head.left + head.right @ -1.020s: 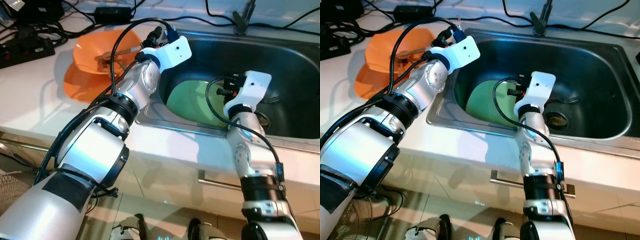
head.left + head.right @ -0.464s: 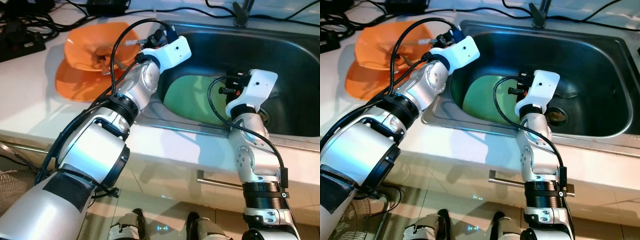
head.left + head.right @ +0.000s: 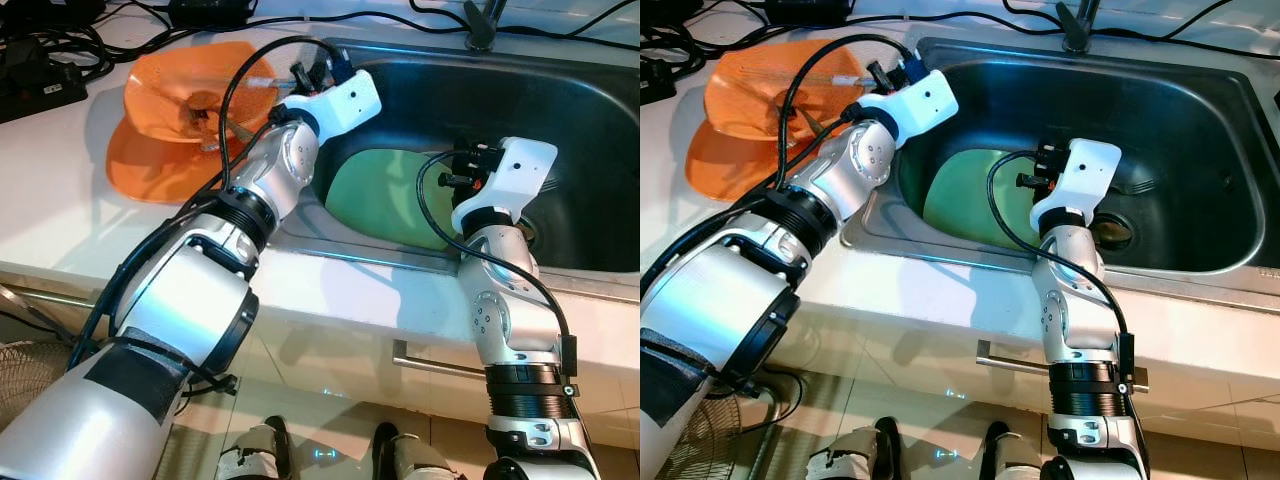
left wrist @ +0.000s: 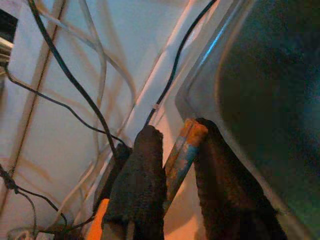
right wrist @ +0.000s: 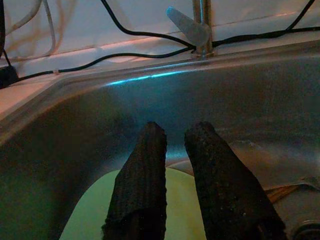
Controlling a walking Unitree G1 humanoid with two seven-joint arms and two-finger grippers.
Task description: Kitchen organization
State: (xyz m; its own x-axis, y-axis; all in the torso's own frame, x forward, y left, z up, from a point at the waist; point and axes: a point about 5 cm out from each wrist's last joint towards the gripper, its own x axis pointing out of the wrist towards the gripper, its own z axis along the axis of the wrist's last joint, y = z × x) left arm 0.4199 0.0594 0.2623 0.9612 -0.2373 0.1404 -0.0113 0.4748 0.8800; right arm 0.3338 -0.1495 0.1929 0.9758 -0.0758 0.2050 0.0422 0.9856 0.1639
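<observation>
My left gripper [image 4: 180,132] is shut on a thin stick-like utensil [image 4: 182,150] with an orange and blue shaft. It hovers at the sink's back left corner, beside an orange bowl [image 3: 170,85]. The bowl rests on an orange plate [image 3: 140,170] on the white counter, with a small utensil lying inside it. A green plate [image 3: 380,195] lies flat on the bottom of the steel sink [image 3: 340,255]. My right gripper [image 5: 175,132] hangs inside the sink just above the green plate's right side. Its fingers are slightly apart and hold nothing.
A faucet [image 5: 200,25] stands at the sink's back rim. Black cables and a power strip [image 3: 40,85] crowd the counter behind and left of the bowl. Another utensil [image 3: 1135,185] lies near the sink's drain. The counter's front edge runs below the sink.
The camera has shifted a little, so the whole scene sits slightly higher. My left gripper has edged away from the orange bowl with the utensil. The right gripper has barely moved.
</observation>
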